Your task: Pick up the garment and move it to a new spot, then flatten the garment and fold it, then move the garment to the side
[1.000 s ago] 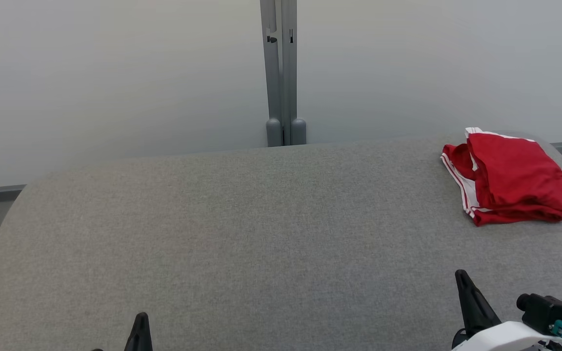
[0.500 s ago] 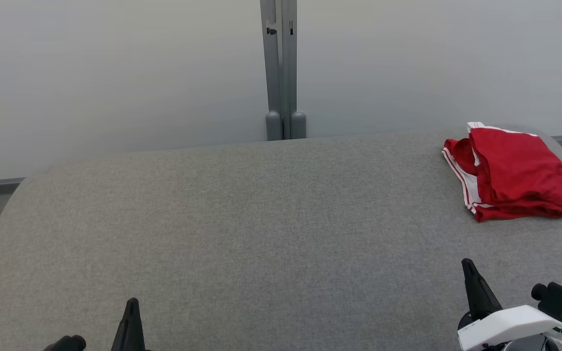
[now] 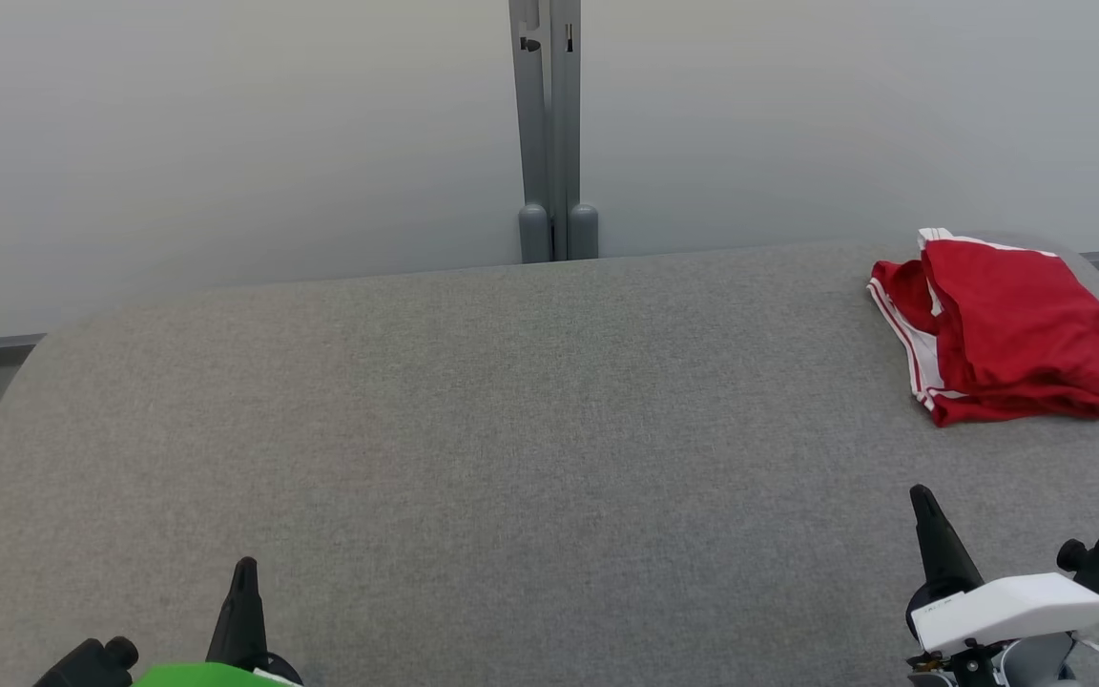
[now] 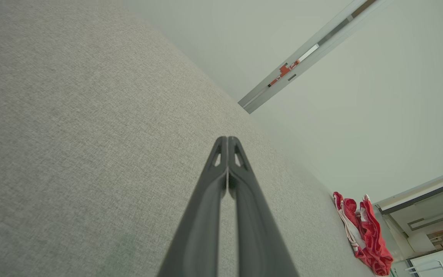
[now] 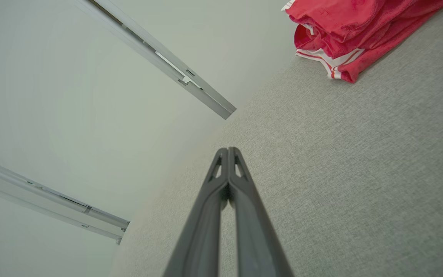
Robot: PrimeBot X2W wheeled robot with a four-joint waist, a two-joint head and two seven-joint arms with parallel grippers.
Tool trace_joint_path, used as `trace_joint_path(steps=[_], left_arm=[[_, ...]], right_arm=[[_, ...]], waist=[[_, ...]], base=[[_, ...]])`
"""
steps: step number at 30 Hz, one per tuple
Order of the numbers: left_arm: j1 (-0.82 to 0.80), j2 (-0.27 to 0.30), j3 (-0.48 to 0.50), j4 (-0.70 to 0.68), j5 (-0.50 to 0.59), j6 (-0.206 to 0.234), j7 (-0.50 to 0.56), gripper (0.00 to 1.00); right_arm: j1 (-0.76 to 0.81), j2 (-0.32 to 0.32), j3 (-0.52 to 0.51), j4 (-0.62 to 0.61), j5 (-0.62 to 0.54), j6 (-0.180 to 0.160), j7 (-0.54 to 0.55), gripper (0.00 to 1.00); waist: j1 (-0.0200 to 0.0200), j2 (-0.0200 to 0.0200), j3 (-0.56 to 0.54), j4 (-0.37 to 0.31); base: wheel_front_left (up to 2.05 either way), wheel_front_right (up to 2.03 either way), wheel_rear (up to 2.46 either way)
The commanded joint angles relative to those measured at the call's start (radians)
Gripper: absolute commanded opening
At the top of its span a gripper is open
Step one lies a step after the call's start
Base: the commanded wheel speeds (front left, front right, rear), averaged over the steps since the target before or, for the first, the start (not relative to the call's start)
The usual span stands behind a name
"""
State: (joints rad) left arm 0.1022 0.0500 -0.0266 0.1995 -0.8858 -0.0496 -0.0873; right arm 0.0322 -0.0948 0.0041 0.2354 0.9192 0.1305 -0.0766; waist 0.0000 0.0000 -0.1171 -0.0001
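Red garment [image 3: 1007, 334] with white striped trim is seen lying folded in a loose, layered bundle on the grey fabric-covered bench [image 3: 511, 429]. It is placed at the far right corner, close to the right edge. No claw is touching it.

Left claw [image 3: 244, 570] is noted at the near left of the bench, fingers pressed together along their length with tips meeting, nothing gripped. In the left wrist view the garment is seen well apart, toward the lower right.

Right claw [image 3: 921, 496] is noted at the near right, likewise closed tip to tip and empty. It is pointed up the bench, with the garment ahead of it and to its right, a stretch of bare fabric between them.

A grey upright post [image 3: 549, 134] is seen against the pale wall [image 3: 225, 143] behind the far edge, about mid-width.
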Motion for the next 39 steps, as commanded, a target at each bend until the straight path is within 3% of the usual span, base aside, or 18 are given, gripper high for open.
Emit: trace_joint_path(steps=[1,39], left_arm=[[-0.038,0.008,0.011,-0.008,-0.037,-0.008,0.009,0.0],[-0.14,0.009,0.081,0.021,-0.425,-0.051,0.114,0.0]], right_arm=[[-0.029,0.0,-0.009,-0.008,0.033,0.001,0.008,0.0],[-0.095,0.025,-0.072,0.001,0.402,0.001,0.112,0.0]], waist=[[0.0,0.0,0.003,0.0],[0.0,0.0,0.058,0.0]], base=[[0.0,0.0,0.0],[0.0,0.0,0.0]])
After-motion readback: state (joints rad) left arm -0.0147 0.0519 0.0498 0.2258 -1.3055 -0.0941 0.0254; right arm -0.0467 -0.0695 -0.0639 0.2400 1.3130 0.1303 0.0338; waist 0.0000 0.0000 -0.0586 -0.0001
